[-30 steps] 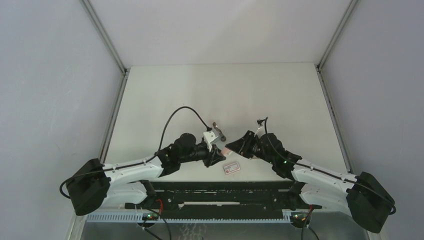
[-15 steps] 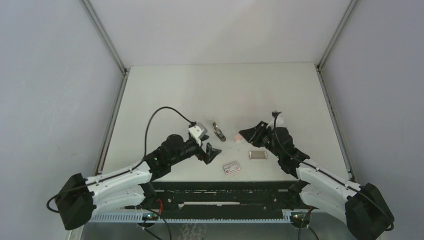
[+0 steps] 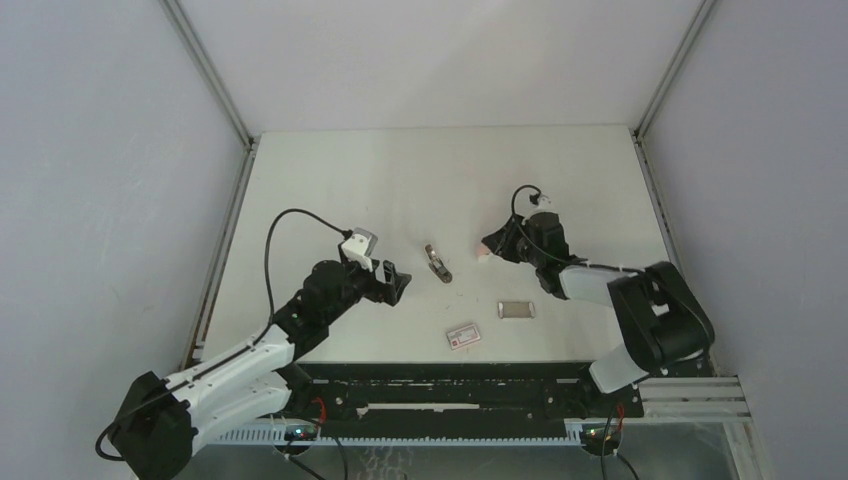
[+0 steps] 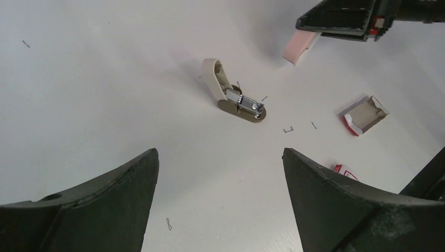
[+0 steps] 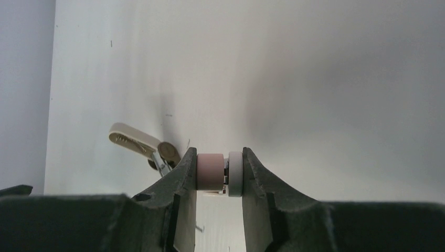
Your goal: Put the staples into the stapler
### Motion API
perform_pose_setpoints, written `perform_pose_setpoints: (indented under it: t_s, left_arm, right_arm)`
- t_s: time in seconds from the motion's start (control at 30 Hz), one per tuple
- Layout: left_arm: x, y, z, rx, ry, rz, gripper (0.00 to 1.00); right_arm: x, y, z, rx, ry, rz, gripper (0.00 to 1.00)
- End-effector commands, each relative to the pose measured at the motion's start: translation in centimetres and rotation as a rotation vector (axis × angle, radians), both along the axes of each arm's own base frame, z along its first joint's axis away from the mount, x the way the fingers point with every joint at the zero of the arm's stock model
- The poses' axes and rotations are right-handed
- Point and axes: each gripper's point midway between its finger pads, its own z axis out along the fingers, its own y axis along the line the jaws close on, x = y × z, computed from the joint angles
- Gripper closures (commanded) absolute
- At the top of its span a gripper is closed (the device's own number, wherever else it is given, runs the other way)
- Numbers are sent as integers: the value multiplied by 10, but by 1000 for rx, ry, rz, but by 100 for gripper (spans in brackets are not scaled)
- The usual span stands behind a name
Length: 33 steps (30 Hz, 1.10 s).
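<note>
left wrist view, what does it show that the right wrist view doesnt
Only left wrist: the left hand, wide open and empty, an open staple-box tray, a red-and-white box corner. Only right wrist: the pink stapler end-on, white part beside the pink, pinched between the fingers. Both: the right hand holding that stapler; a beige-lidded metal tool lying open on the table.

**Far half open, clutter near the middle**
The bare table (image 3: 430, 170) runs free across the far half and the left side. In the middle a beige-and-metal hinged piece (image 3: 437, 263) lies between the left gripper (image 3: 391, 284) and the right gripper (image 3: 488, 247), which is clamped on the stapler (image 5: 211, 171). There is a gap on either side of the piece. Nearer, the staples (image 3: 516, 309) and a labelled box (image 3: 463, 336) lie apart.
</note>
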Motion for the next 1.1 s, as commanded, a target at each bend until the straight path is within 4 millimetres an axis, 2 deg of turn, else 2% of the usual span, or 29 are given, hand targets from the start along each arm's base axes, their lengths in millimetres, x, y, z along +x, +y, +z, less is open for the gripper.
perform_pose_setpoints:
  t_s: [0.0,0.13,0.27,0.4,0.53,0.6,0.67,0.77,0.83,1.07]
  left_arm:
    - [3,4,-3,0,14,31,10]
    - [4,3,-5,9,19,29,9]
    - [3,-4,-7,9,36,-2,8]
    - [5,-8,-6,3,39,-13,8]
    - [11,-12,3,-11,29,-8,8]
    - [14,-20,9,-18,39,-29,7]
    - [20,-29,15,-27,56,-45,8]
    - [31,-45,15,-38,83,-72,8]
    - [40,-55,15,-50,101,-87,8]
    - [80,-77,6,-113,170,-135,11]
  right_arm:
    - [35,17,19,35,-120,85,93]
    - [42,9,4,-4,-96,61,50]
    - [45,-1,-6,-33,-73,39,27]
    - [48,-21,-8,-96,-62,-24,24]
    - [47,-66,-8,-201,-13,-202,24]
    - [43,-86,-1,-236,-6,-266,24]
    - [37,-94,10,-248,-27,-281,24]
    - [25,-92,32,-211,-68,-258,25]
    - [11,-84,46,-163,-94,-214,25]
    - [-43,-61,74,-60,-145,-47,26]
